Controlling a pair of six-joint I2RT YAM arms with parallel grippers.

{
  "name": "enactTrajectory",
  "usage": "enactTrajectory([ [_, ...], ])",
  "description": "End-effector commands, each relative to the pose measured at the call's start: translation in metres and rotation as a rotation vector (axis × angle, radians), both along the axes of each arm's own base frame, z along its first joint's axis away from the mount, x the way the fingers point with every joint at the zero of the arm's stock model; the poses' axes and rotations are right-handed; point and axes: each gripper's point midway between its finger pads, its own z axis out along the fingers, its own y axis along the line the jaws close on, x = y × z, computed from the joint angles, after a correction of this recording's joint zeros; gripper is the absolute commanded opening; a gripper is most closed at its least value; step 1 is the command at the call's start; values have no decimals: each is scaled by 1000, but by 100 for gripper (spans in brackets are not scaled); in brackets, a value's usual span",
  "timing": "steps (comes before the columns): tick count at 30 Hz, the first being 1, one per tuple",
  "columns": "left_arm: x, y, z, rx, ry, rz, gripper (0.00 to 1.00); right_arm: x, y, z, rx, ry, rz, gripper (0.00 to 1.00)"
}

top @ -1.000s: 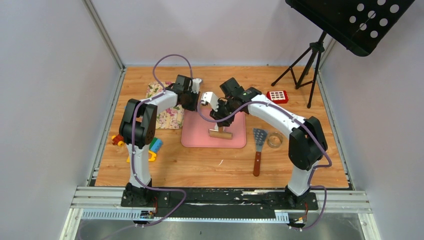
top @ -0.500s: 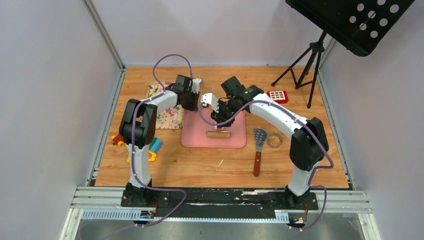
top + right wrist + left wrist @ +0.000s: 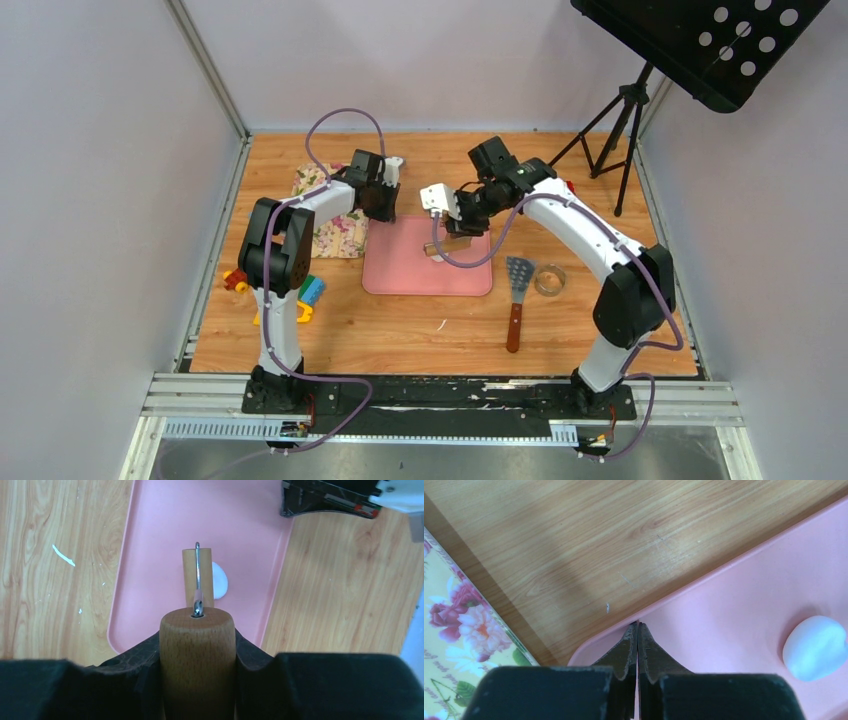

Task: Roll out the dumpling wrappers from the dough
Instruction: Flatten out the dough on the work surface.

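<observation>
Rolling step, at its start: your right gripper [image 3: 197, 647] is grasping the rolling pin [image 3: 189, 575] by its wooden handle and is holding the roller just beside the dough [image 3: 219, 586]. The dough is lying as an unflattened ball on the pink mat [image 3: 150, 555], while your left gripper [image 3: 638, 630] is sitting clenched at the mat's far-left corner. The next move is likely calling for you to bring the roller onto the ball and press across it. The spatula [image 3: 517, 288] and ring cutter [image 3: 549, 280] are lying right of the mat and the floral cloth [image 3: 335, 228] left of it, so nothing appears to be blocking the stroke.
</observation>
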Motion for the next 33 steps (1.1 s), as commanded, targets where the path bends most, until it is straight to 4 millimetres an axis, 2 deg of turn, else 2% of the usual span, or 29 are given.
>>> enactTrajectory([
  [1,0,10,-15,55,25,21,0,2,14,-7,45,-26,176,0],
  [9,0,10,-14,57,22,21,0,2,14,-57,-34,101,165,0],
  [12,0,9,-16,52,28,19,0,0,14,-61,-48,129,150,0],
  [15,-1,10,-16,55,29,19,0,-14,16,-34,-1,139,193,0],
  [17,0,10,-14,55,24,20,0,-21,20,-6,52,122,211,0],
  [18,0,10,-13,54,23,20,0,-20,22,8,78,101,212,0],
  [21,0,10,-13,54,24,19,0,-14,26,33,116,50,195,0],
  [23,0,10,-13,55,23,20,0,-4,27,37,111,30,160,0],
  [29,0,11,-13,57,21,21,0,29,28,3,46,16,71,0],
  [33,0,10,-14,59,21,21,0,38,28,-25,13,58,48,0],
])
